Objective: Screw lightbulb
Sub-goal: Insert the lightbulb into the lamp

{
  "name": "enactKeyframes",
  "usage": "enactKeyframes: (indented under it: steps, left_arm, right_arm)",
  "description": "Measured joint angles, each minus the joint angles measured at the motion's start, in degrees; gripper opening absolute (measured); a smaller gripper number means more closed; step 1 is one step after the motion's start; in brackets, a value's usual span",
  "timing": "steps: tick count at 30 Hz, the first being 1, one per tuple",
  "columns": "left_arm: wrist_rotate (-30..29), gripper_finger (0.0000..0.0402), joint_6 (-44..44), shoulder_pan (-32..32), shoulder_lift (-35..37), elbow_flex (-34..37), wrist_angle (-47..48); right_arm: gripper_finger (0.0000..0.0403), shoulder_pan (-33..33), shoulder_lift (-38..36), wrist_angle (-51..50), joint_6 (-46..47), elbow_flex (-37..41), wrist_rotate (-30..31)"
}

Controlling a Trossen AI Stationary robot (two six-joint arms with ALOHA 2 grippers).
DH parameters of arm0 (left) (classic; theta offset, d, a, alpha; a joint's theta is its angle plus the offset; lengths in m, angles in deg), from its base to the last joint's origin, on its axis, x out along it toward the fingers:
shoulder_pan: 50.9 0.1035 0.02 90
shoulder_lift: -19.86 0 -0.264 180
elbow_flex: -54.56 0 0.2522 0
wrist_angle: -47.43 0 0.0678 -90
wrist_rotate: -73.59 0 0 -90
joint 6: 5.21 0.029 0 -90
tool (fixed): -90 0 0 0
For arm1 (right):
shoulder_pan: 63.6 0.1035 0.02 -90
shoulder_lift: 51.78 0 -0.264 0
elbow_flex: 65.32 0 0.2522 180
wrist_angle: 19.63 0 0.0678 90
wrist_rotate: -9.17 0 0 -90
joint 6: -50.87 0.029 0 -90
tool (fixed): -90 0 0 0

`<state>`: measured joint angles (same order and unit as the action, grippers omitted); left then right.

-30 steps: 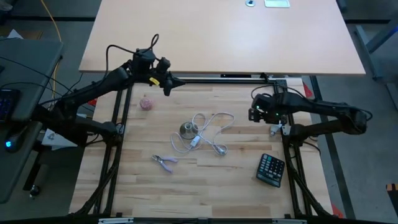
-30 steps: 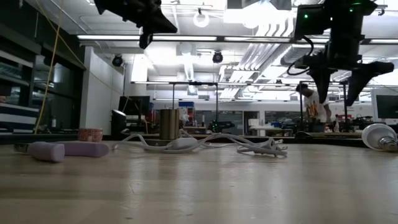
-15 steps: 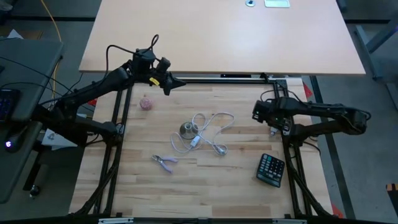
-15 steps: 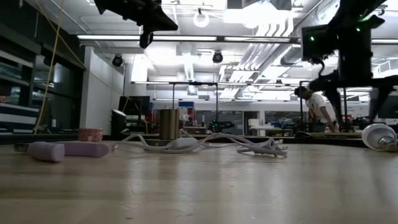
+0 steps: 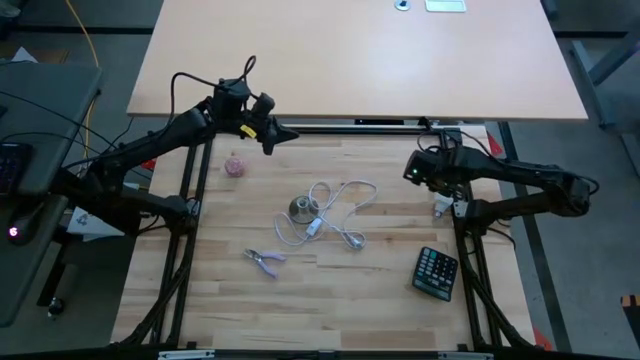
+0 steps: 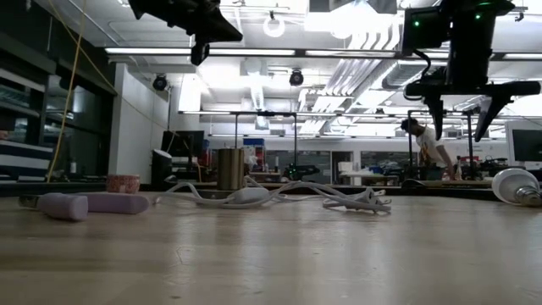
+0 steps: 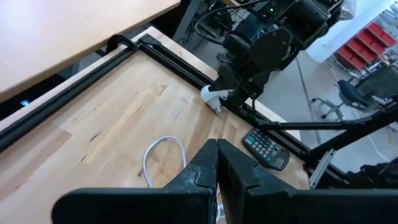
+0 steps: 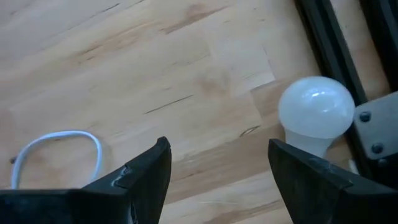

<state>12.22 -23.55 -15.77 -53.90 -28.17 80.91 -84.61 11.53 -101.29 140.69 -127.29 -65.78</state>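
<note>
Right wrist view: right gripper (image 8: 217,165) hangs released, 2 dark fingers spread over pale wood-grain table (image 8: 155,68). Lightbulb (image 8: 316,112), smooth frosted white globe, lies on the wood just beside 1 fingertip, against black frame rail (image 8: 323,37). Left gripper (image 7: 216,163) raised well apart, fingers pressed together, empty.

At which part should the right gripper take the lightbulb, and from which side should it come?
Probably the round frosted globe. The lightbulb lies on its side by the table's right rail, its narrow base away from the frame, and the globe is the wider part. The open right gripper hangs above it and could come straight down, fingers astride the globe.
</note>
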Motion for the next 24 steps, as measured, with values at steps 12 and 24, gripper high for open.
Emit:
enactKeyframes:
  steps: [12,24]
  left_arm:
    - [2.95,0.0001,1.53,0.11,0.04,0.0,0.13]
    - [3.45,0.0001,1.67,0.11,0.04,0.0,0.11]
  right_arm:
    - [0.0259,-5.04,0.87,-6.73,7.34,-0.04,-0.4]
    - [0.0259,-11.6,5.35,-13.87,4.86,1.4,0.56]
